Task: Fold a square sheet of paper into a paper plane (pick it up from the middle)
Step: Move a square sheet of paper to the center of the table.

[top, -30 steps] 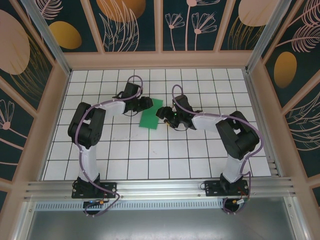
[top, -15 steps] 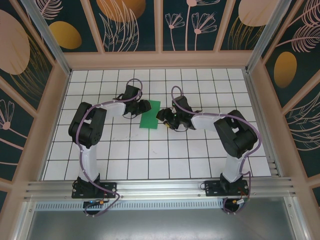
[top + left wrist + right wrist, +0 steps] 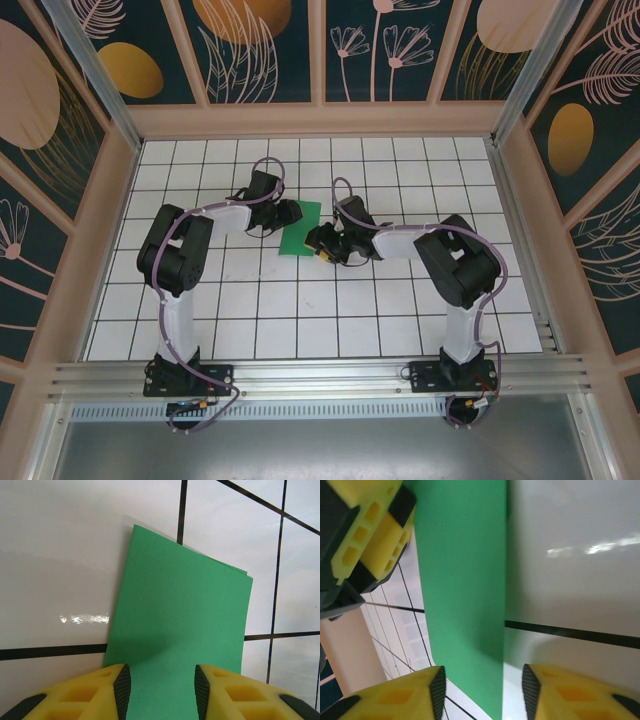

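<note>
We see the green sheet of paper (image 3: 298, 238), folded to a narrow rectangle, lying flat on the white tiled table (image 3: 260, 300) just above the centre of the top view, with the left gripper (image 3: 287, 214) at its upper-left edge and the right gripper (image 3: 321, 241) at its right edge. In the left wrist view the yellow fingers (image 3: 100, 690) stand apart at the bottom of the frame, paper between them, nothing clamped; the right gripper's jaws are likewise released, the paper's long edge running up between them
</note>
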Robot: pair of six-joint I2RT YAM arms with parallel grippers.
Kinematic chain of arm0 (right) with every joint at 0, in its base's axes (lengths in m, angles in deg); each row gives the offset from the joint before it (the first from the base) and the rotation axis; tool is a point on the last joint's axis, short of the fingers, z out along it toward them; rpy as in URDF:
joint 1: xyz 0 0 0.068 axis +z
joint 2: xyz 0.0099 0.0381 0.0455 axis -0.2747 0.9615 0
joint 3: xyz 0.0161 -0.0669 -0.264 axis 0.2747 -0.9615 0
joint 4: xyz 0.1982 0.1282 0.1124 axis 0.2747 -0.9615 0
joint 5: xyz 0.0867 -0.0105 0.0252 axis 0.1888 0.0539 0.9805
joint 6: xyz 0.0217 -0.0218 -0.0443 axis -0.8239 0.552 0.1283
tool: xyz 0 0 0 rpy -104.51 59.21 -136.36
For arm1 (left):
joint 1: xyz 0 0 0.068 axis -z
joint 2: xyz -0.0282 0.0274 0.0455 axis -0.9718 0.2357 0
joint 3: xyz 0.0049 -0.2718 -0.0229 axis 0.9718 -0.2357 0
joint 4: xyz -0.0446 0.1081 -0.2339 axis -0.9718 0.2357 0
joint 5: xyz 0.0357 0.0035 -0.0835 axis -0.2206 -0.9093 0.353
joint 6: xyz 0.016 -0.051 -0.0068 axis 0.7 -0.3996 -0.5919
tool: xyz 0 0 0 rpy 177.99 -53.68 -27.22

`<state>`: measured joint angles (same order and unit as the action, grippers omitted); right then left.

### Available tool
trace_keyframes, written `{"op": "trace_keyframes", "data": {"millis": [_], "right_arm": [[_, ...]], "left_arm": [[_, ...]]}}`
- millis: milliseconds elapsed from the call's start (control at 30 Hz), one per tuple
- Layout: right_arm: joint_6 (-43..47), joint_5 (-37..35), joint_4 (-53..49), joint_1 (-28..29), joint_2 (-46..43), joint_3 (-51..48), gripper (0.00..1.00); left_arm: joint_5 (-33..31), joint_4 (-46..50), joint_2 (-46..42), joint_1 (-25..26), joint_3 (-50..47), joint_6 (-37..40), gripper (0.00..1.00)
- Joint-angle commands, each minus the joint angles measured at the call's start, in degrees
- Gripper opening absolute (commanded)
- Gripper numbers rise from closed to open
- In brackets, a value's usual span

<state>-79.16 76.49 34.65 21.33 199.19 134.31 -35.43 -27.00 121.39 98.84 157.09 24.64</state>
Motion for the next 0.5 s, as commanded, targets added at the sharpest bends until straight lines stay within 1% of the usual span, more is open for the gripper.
{"op": "trace_keyframes", "data": {"millis": [0, 67, 267, 367, 467], "right_arm": [[-0.9, 1.9, 2.2, 0.5, 0.9, 1.5, 0.39], [-0.9, 1.5, 2.0, 0.4, 0.7, 1.2, 0.31], [1.3, 0.4, -2.2, -0.4, -0.6, 0.7, 0.00], [3.0, 0.6, -5.3, -0.9, -1.4, 0.4, 0.00], [4.9, 1.4, -8.5, -1.2, -2.5, -0.3, 0.00]], "left_arm": [[-1.3, 1.3, 0.6, -0.3, -1.8, -0.9, 0.41], [-1.2, 1.3, 0.2, -0.3, -1.9, -0.9, 0.41], [-0.5, 0.4, -3.8, -0.3, -3.7, -1.0, 0.41], [2.3, -1.8, -7.2, -0.3, -6.1, -1.1, 0.42], [7.2, -5.9, -10.6, -0.3, -10.2, -2.2, 0.44]]}}
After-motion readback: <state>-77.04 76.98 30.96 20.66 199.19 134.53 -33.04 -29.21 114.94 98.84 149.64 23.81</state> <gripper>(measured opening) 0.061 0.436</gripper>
